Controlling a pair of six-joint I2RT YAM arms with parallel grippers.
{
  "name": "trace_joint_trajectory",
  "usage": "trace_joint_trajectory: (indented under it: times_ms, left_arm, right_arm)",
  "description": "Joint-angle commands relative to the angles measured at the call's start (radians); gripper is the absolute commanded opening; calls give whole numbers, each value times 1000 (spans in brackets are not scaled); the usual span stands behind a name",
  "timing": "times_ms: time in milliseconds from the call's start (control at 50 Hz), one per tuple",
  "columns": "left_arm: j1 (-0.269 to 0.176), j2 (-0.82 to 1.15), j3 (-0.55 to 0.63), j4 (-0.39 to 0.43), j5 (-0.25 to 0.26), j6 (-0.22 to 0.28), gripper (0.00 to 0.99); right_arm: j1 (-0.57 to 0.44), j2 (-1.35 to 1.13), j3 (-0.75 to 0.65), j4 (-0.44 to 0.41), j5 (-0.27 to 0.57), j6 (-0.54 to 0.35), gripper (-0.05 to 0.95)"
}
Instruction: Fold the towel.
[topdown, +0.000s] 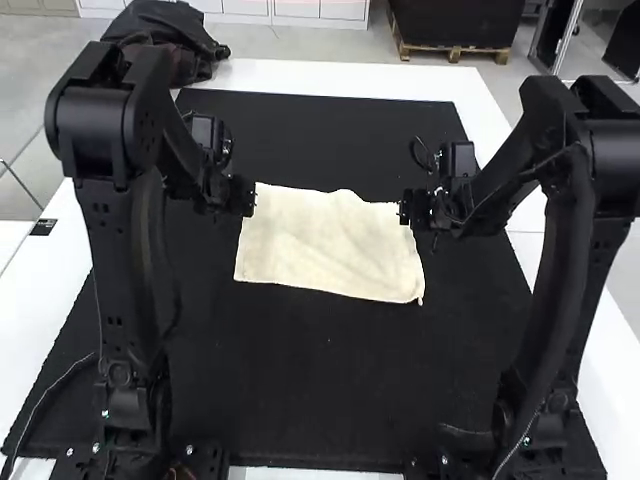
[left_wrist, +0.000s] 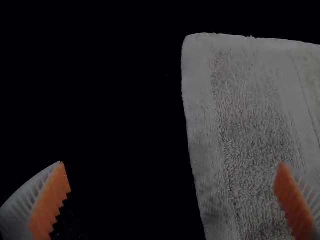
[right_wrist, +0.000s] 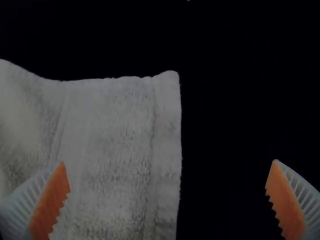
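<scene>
At the far left corner of a cream terry towel (topdown: 330, 245), the left gripper (topdown: 249, 197) holds nothing, its white ribbed fingers (left_wrist: 22, 207) spread wide, one orange, sawtoothed pad (left_wrist: 52, 200) off the cloth and the other over its nap, the left side edge running between them. The towel lies spread and lightly rippled across the middle of a black mat (topdown: 300, 390) on a white table (topdown: 330, 73), a rough rectangle whose long axis runs from one gripper toward the other. Its far edge is wavy, its hem smooth beside looped pile. At the far right corner, the empty right gripper (topdown: 406, 208) is likewise wide open, astride the right side edge. Each arm is nearer its own corner, and the bulk of the cloth lies inward and toward the mat's near edge; the coming move likely calls for closing on both corners.
</scene>
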Motion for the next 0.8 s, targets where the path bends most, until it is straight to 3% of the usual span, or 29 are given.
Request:
trace_joint_trajectory:
  times_ms: [0,780]
  left_arm:
    - [-11,20,47,3,10,6,957]
    - [-11,103,99,9,10,11,957]
  right_arm:
    - [11,20,40,14,-18,-11,908]
    - [29,160,130,41,-23,-14,907]
